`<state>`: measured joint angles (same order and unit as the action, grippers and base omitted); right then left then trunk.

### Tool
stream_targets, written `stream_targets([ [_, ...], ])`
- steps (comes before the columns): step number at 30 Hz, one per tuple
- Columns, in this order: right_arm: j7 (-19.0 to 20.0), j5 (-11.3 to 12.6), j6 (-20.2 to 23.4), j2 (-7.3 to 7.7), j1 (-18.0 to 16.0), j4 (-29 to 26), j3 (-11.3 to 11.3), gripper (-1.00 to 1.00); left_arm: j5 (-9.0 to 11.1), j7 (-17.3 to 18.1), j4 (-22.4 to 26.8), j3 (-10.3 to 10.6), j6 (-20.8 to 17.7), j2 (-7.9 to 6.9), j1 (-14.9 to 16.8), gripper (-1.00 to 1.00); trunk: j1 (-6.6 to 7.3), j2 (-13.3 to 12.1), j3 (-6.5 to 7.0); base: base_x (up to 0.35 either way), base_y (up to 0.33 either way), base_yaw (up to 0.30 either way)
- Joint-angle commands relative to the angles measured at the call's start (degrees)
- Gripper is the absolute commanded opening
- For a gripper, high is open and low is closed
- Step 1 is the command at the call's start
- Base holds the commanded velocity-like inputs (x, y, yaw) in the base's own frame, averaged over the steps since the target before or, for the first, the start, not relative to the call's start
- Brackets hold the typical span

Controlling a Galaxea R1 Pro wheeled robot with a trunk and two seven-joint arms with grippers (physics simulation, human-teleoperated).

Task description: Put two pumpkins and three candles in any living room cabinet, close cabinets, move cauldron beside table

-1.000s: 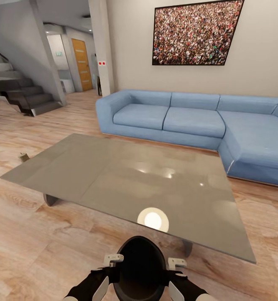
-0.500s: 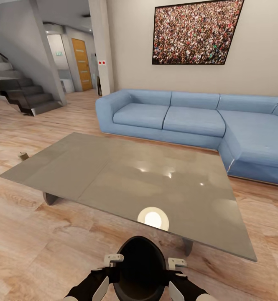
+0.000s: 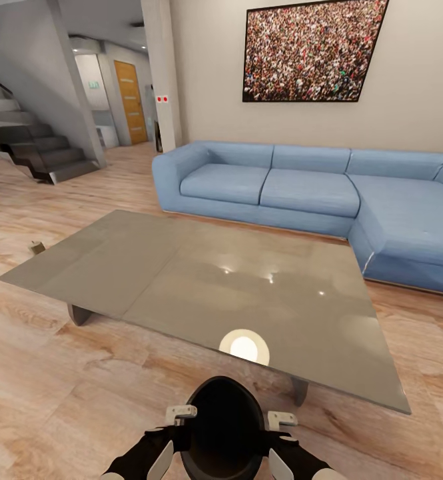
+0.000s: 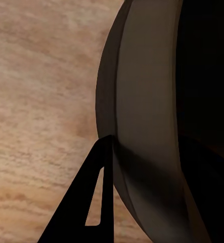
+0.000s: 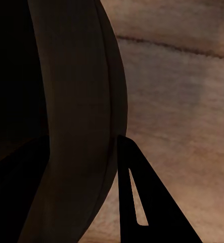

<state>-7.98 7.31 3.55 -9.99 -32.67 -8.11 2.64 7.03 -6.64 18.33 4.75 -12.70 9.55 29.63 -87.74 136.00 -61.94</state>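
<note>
Head view: I hold the black cauldron [image 3: 223, 427] between my left gripper [image 3: 174, 427] and right gripper [image 3: 279, 430], each pinching its rim, near the table [image 3: 201, 280].

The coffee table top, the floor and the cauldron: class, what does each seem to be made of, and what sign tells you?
Coffee table top: grey glass or polished panel, mirroring ceiling lights.
Floor: pale wood planks, grain visible.
Cauldron: black, matte, perhaps cast metal; no sheen.
</note>
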Motion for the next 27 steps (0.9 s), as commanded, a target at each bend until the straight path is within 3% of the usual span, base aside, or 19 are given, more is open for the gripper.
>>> stream_targets([
  [1, 1.7, 0.6, 0.3, 0.0, 0.0, -0.6, 0.3, -1.0, 1.6, -0.2, 0.0, 0.4, -0.3, -0.05, 0.0, -1.0, 0.02, 0.0, -0.04, 0.0, 0.0, 0.0],
  [8, 1.6, 0.6, 0.3, 0.0, 0.0, -0.6, 0.3, -1.0, 1.6, -0.3, 0.0, 0.4, -0.3, -0.05, 0.0, -1.0, -0.86, 1.6, -0.76, 0.0, 0.0, 0.0],
  [27, 1.6, 0.6, 0.3, 0.0, 0.0, -0.6, 0.3, -1.0, 1.6, -0.3, 0.0, 0.4, -0.3, -0.05, 0.0, -1.0, -0.86, 1.6, -0.76, 0.028, 0.0, 0.0],
])
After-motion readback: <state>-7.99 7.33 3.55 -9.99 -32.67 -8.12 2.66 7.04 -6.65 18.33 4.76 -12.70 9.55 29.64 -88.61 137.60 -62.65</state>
